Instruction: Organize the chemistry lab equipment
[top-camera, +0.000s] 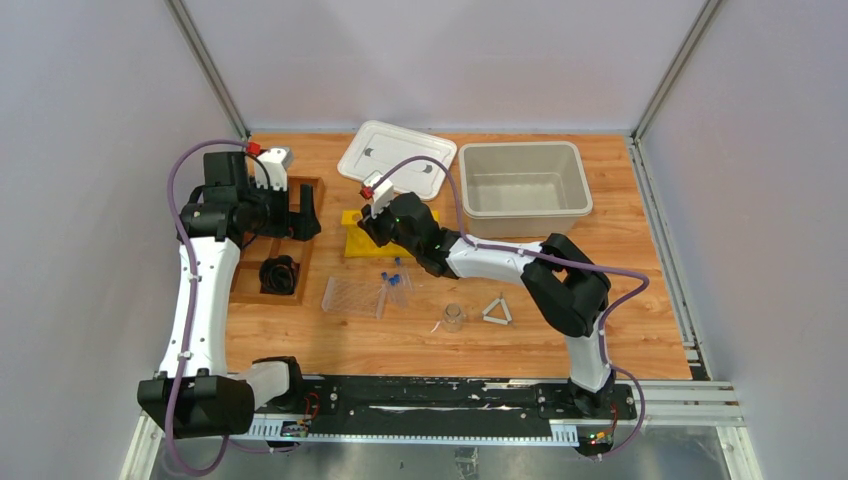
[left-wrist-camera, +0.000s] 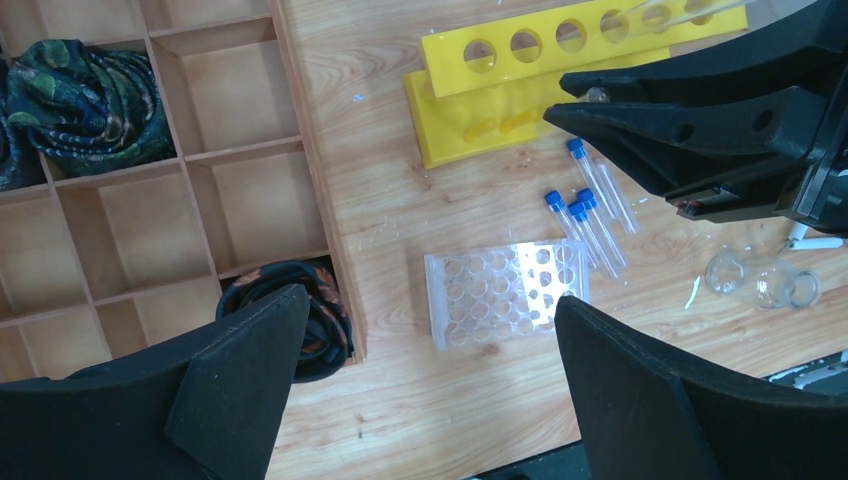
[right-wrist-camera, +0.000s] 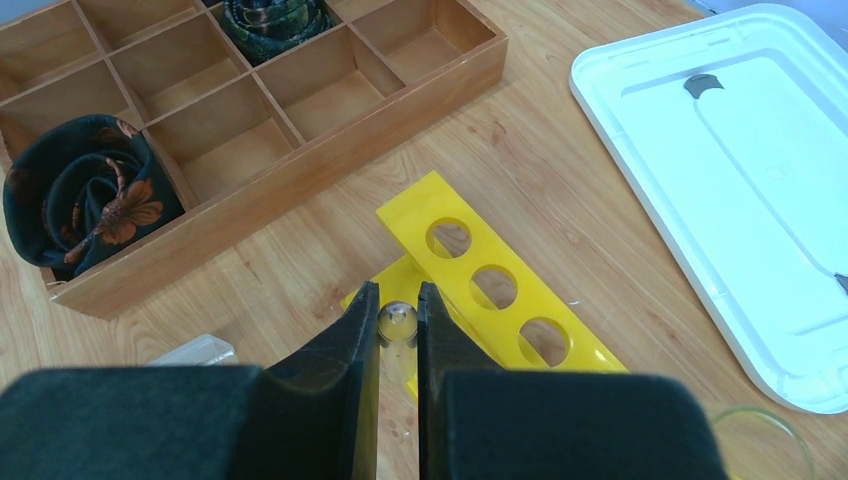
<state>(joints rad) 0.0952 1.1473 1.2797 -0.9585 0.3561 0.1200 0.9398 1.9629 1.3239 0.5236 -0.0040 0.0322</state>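
My right gripper (right-wrist-camera: 398, 298) is shut on a clear tube (right-wrist-camera: 397, 325), whose rounded end shows between the fingertips just above the near end of the yellow rack (right-wrist-camera: 490, 285). Its cap is hidden. In the top view the right gripper (top-camera: 368, 228) is at the yellow rack (top-camera: 362, 238). Several blue-capped tubes (top-camera: 393, 283) lie beside the clear plastic rack (top-camera: 355, 295). A glass beaker (top-camera: 453, 317) and a white triangle (top-camera: 497, 311) sit to their right. My left gripper (top-camera: 305, 215) is open and empty over the wooden organizer (top-camera: 300, 190). No white dome shows.
The wooden organizer holds rolled dark scarves (top-camera: 280, 273). A white lid (top-camera: 397, 160) and a beige bin (top-camera: 522, 188) stand at the back. In the left wrist view the clear rack (left-wrist-camera: 505, 295), tubes (left-wrist-camera: 590, 215) and beaker (left-wrist-camera: 760, 280) lie below the right gripper (left-wrist-camera: 560, 112).
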